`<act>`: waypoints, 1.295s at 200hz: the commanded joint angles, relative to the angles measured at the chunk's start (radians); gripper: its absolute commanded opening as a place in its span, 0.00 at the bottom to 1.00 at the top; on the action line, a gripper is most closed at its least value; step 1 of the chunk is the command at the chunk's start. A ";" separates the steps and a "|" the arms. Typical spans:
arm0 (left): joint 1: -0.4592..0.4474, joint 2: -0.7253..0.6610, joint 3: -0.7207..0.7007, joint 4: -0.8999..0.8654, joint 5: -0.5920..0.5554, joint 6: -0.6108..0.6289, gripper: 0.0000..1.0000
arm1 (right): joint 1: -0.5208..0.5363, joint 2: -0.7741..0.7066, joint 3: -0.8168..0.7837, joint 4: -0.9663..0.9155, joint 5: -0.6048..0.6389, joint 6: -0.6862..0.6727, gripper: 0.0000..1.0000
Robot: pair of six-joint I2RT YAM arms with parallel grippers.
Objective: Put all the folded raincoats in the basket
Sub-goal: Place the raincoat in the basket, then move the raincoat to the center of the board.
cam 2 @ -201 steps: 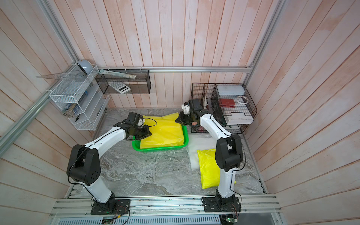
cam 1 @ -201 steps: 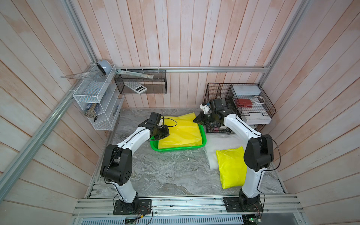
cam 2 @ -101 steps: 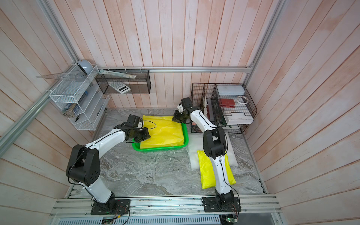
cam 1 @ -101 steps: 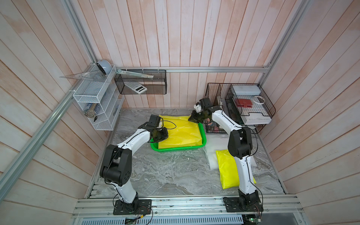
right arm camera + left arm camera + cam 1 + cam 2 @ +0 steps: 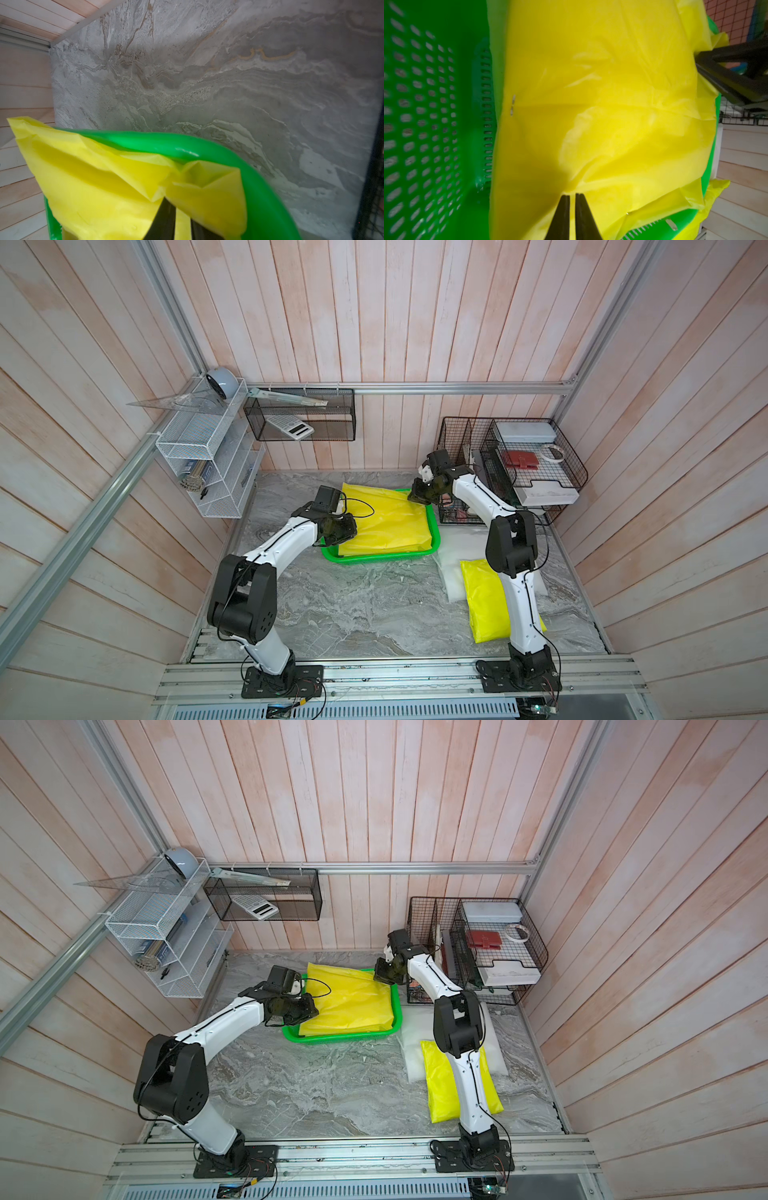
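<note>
Since the folded raincoat (image 5: pixel 386 522) is thin plastic film, light, limp and slippery, it is best pinched at a folded edge or corner; it lies in the green basket (image 5: pixel 374 559), a corner draped over the rim; the left hand (image 5: pixel 572 196) and right hand (image 5: pixel 176 207) stand slightly parted at opposite edges, film slack between the fingers, apparently clamping nothing.

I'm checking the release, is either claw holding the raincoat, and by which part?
Cannot be told. The left claw is at the raincoat's side edge, the right claw at its far corner.
</note>
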 commanded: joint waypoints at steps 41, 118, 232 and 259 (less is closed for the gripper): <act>0.005 -0.258 0.050 -0.053 -0.038 -0.010 0.37 | 0.007 -0.437 -0.241 -0.120 0.232 -0.073 0.50; 0.159 -0.761 -0.422 0.016 -0.119 -0.160 1.00 | 0.010 -1.051 -0.976 -0.159 0.490 -0.017 0.62; 0.159 -0.937 -0.604 0.003 0.119 -0.206 0.92 | 0.212 -0.969 -1.107 -0.205 0.602 0.082 0.75; 0.094 -0.955 -0.633 0.028 0.161 -0.216 0.88 | 0.210 -0.930 -1.067 -0.239 0.649 0.071 0.73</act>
